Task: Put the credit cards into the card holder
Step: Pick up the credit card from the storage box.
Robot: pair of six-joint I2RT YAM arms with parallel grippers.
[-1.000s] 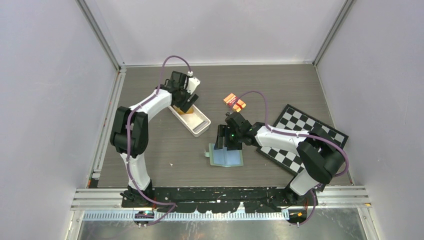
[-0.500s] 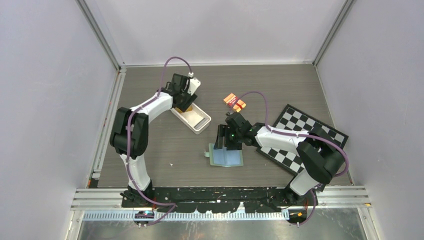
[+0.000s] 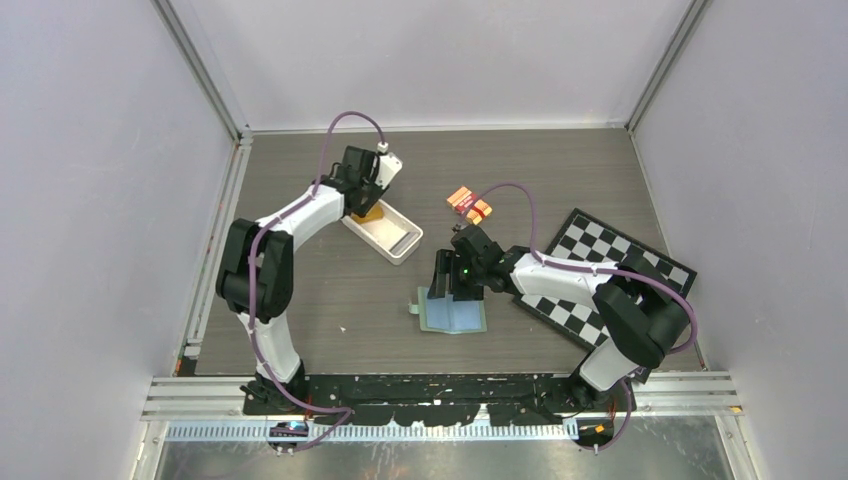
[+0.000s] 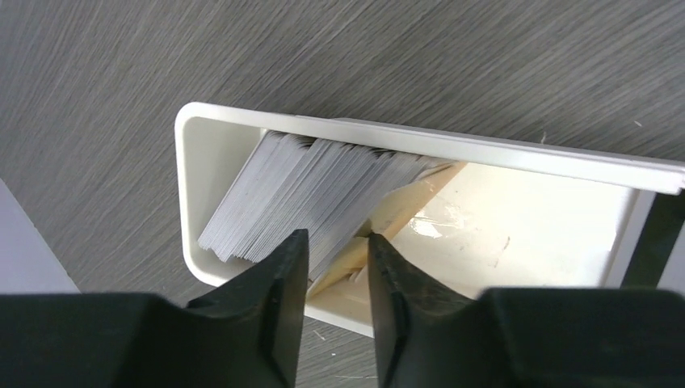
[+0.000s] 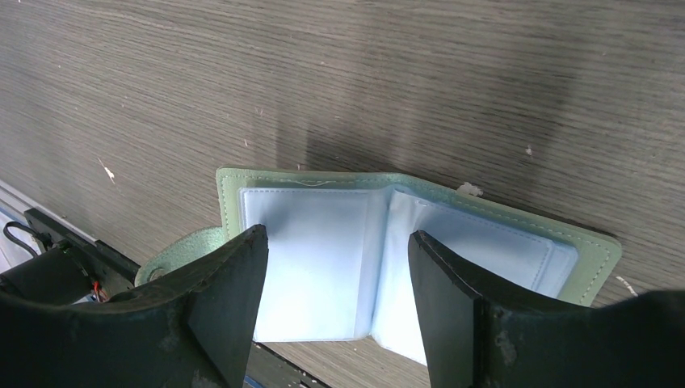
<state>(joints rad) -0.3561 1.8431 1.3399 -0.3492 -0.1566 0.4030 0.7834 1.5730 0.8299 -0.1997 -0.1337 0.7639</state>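
Left gripper (image 4: 337, 242) has narrowed around a tan card (image 4: 401, 212) among the credit cards (image 4: 307, 190) in the tray (image 4: 187, 186) at eleven o'clock; whether it grips is unclear. Right gripper (image 5: 335, 238) gapes wide over the card holder (image 5: 307, 271).

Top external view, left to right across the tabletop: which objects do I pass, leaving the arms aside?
White tray → card holder → checkerboard. The orange-red packet lies farther back within the holder's span, so it is left out.

White arms (image 3: 300, 211) with black joints (image 3: 258, 265), purple cables (image 3: 352, 114)
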